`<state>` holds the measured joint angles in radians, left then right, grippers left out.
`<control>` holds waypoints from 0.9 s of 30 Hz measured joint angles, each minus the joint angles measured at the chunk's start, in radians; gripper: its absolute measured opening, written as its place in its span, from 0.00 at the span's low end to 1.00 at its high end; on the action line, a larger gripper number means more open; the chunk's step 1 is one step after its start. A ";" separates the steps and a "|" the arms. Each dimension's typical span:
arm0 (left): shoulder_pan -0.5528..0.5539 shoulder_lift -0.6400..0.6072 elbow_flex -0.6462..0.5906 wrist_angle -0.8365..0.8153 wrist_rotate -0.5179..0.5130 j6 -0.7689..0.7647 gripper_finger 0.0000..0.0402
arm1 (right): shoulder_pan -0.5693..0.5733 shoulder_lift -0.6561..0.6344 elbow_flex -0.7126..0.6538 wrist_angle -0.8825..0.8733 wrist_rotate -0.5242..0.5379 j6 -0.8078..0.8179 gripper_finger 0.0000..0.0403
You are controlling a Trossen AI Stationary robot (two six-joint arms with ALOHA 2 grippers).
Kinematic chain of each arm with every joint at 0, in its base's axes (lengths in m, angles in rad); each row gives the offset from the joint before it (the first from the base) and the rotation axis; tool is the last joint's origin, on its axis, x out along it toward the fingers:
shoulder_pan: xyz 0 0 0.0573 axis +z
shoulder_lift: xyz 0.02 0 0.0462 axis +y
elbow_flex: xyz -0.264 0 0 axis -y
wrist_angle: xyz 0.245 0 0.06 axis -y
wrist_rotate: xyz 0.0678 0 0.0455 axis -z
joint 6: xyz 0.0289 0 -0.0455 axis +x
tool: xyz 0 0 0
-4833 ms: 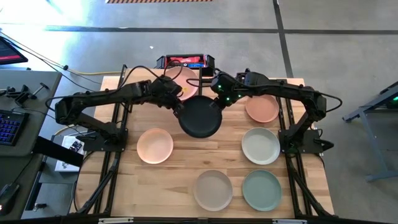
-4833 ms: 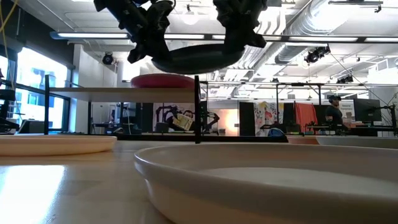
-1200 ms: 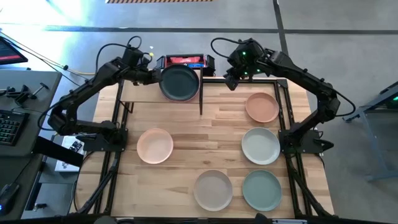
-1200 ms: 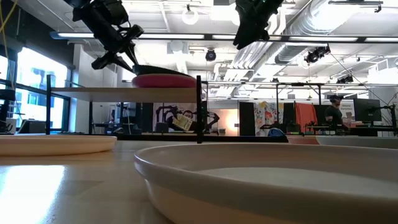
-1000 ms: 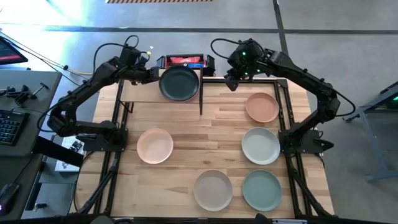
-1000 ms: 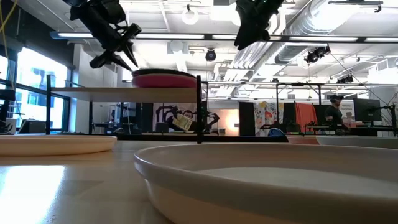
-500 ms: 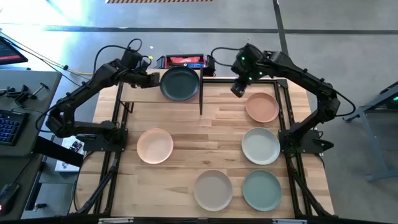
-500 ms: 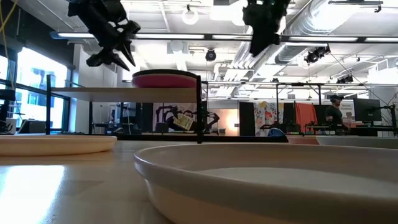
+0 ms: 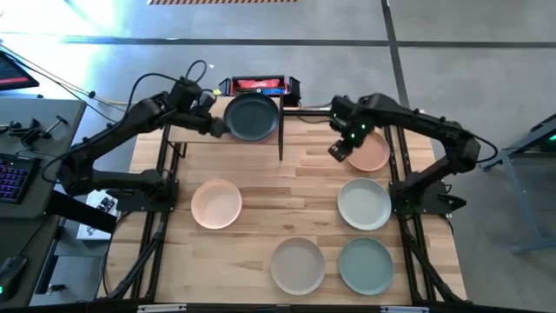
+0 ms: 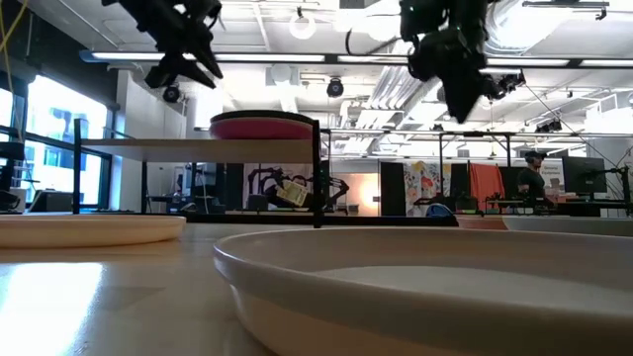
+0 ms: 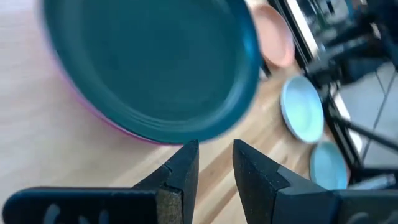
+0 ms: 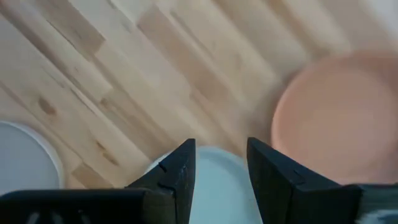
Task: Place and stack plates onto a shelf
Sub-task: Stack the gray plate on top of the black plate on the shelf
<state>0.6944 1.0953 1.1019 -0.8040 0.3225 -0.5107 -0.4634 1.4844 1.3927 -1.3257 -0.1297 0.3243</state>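
The charcoal plate (image 9: pixel 252 118) sits on the pink plate (image 10: pixel 261 127) up on the shelf (image 9: pixel 195 132), two stacked by the dark upright. The left gripper (image 9: pixel 216 127) hangs just beside that stack, fingers parted and empty, so its part looks done. The right gripper (image 9: pixel 338 150) hovers over the near edge of the salmon plate (image 9: pixel 367 150) on the table (image 9: pixel 261 209), its fingers likewise slack with nothing between them.

I'd say the step in hand is fetching the off-white plate. To do it well the right gripper should come down on the rim, not the middle, one finger inside the lip and one outside, and pinch firmly, since these shallow plates give little to hold. Lift it level before swinging over, clearing the upright. The salmon (image 9: pixel 364 203), sage (image 9: pixel 365 265), beige (image 9: pixel 298 265) and peach (image 9: pixel 216 203) plates wait on the table, the sage and beige close together
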 joint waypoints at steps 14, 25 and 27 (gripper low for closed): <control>-0.161 -0.008 0.000 -0.006 -0.001 0.087 0.22 | 0.284 -0.022 -0.165 0.075 -0.002 0.531 0.31; -0.280 -0.008 -0.001 -0.047 -0.001 0.104 0.22 | 0.487 -0.022 -0.308 0.208 0.016 0.881 0.31; -0.304 -0.008 -0.001 -0.047 -0.001 0.104 0.22 | 0.518 -0.022 -0.342 0.246 0.016 0.933 0.31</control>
<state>0.3907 1.0874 1.1011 -0.8509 0.3218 -0.4065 0.0548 1.4624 1.0504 -1.0802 -0.1135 1.2577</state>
